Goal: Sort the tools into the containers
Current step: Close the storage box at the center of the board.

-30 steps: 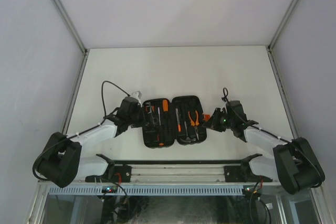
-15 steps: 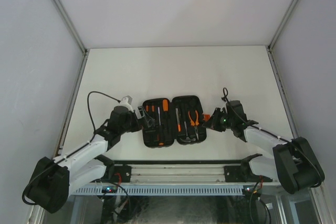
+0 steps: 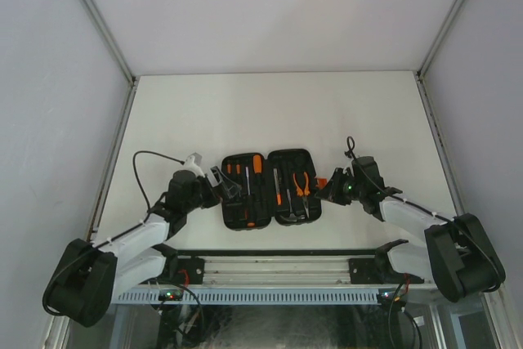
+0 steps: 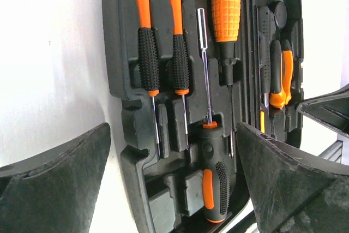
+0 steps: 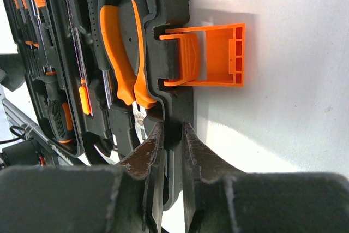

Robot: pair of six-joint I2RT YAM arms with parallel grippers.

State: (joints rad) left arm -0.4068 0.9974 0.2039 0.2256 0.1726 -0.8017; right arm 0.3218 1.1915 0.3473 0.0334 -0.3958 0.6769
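The black tool case point(image 3: 288, 152) lies open at the near middle of the table, with tools in its moulded slots. Its left half point(image 4: 117, 69) holds two slim orange-and-black screwdrivers point(image 4: 147, 53), a fat orange handle point(image 4: 226, 4) and a longer black-handled screwdriver point(image 4: 214, 173). The orange-handled pliers point(image 5: 122, 53) lie in the right half. My left gripper point(image 3: 221, 181) stands open at the case's left edge, holding nothing. My right gripper point(image 5: 173, 135) is shut on the case's right rim point(image 5: 175, 88), just below the orange latch point(image 5: 210, 55).
White table point(image 3: 270, 108) stretches beyond the case to grey walls on three sides. The metal rail point(image 3: 270, 263) with both arm bases runs along the near edge. A black cable point(image 3: 147, 165) loops above the left arm.
My left gripper has stayed at the case's left edge, opened wider, and its arm has dropped lower. The right gripper and the case have not moved.
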